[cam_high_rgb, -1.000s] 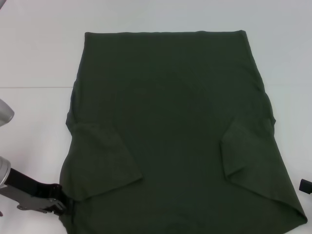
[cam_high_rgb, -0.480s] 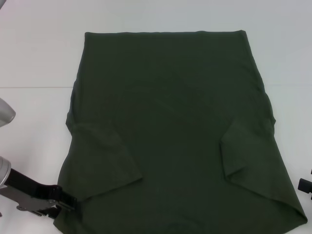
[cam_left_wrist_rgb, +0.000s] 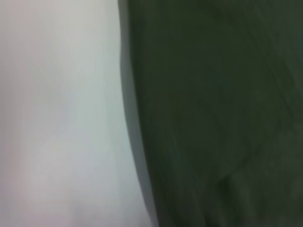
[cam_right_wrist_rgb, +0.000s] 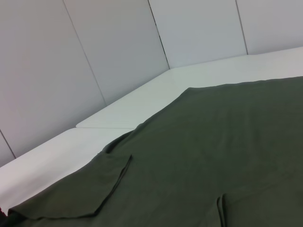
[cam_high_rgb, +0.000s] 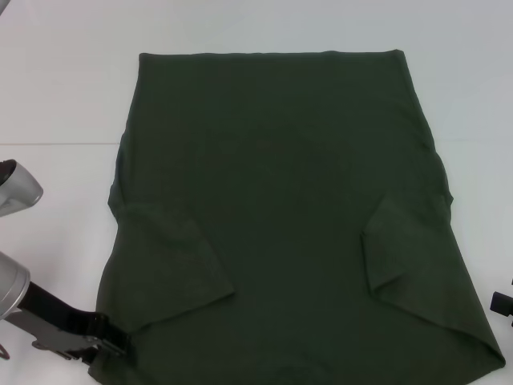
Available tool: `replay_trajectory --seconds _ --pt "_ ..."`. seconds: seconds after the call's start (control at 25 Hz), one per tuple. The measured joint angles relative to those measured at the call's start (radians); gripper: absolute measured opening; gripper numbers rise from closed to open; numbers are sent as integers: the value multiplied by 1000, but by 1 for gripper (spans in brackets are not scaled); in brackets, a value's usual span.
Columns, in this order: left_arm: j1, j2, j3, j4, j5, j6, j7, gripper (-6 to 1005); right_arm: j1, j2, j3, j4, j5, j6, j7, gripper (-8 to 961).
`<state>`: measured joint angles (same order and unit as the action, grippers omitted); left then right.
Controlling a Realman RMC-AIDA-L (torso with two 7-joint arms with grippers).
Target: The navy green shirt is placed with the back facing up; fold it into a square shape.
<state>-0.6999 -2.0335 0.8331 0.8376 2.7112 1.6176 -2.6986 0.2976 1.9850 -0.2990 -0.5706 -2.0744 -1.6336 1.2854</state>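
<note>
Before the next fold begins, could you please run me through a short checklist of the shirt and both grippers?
1. Navy green shirt lying spread on the white table: ok.
2. Both sleeves folded inward onto the body: ok.
3. Left gripper at the shirt's near left corner: ok.
4. Left gripper's hold on the cloth: cannot tell; the wrist view shows only the shirt edge.
5. Right gripper positioned at the shirt: not ok; it sits at the picture's right edge, apart from the cloth.

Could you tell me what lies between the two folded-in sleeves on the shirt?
Only the navy green shirt itself: a plain stretch of its back, between the left sleeve and the right sleeve, as the head view shows.
</note>
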Motion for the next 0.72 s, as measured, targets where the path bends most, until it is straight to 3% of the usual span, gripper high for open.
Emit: replay_trajectory --seconds 0.4,0.64,0.72 --pt "0 -5 6 7 12 -7 -3 609 -2 0 0 0 0 0 -1 812" --pt "22 -27 52 92 14 -3 -3 604 -4 0 0 0 2 -2 0 812" --pt "21 -28 56 94 14 -1 -4 532 -5 0 0 -1 2 -3 1 811"
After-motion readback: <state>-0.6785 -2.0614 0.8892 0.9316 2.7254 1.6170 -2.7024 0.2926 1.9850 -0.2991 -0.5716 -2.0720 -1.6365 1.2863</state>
